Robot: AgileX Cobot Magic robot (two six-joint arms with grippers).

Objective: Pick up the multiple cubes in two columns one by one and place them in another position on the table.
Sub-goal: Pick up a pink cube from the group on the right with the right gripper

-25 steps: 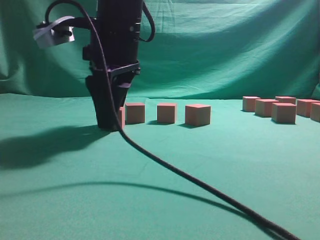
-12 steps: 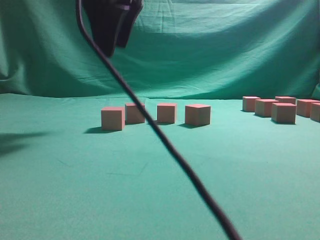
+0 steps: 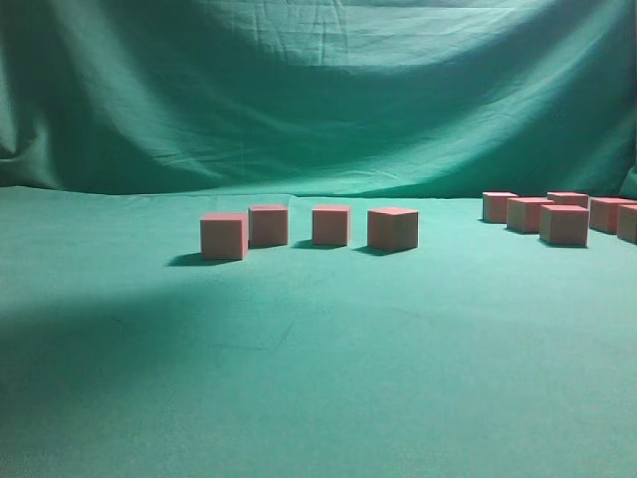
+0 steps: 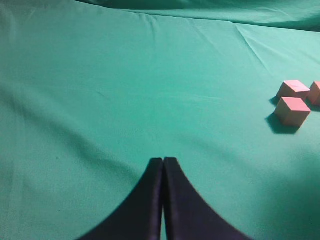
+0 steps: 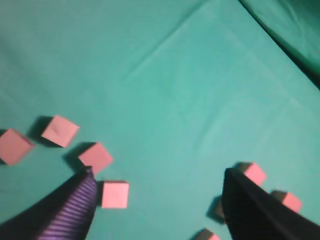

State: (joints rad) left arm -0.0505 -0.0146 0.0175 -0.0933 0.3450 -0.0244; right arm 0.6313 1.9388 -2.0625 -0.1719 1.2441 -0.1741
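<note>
In the exterior view several pinkish-red cubes stand in a row on the green table (image 3: 318, 378): the nearest (image 3: 224, 236), then others (image 3: 269, 225) (image 3: 331, 225) (image 3: 393, 228). A second group of cubes (image 3: 564, 224) sits at the far right. No arm shows in that view. My left gripper (image 4: 163, 161) is shut and empty above bare cloth, with cubes (image 4: 292, 111) far to its right. My right gripper (image 5: 157, 175) is open and empty high above the table, with a cube (image 5: 115, 194) beside its left finger and other cubes (image 5: 60, 131) (image 5: 255, 173) on either side.
A green cloth backdrop (image 3: 318, 90) rises behind the table. Wrinkles run across the cloth (image 4: 240, 35) in the left wrist view.
The arm at the exterior view's left has risen out of that view with its cable. The cube it stood over stays on the table at the row's left end.
</note>
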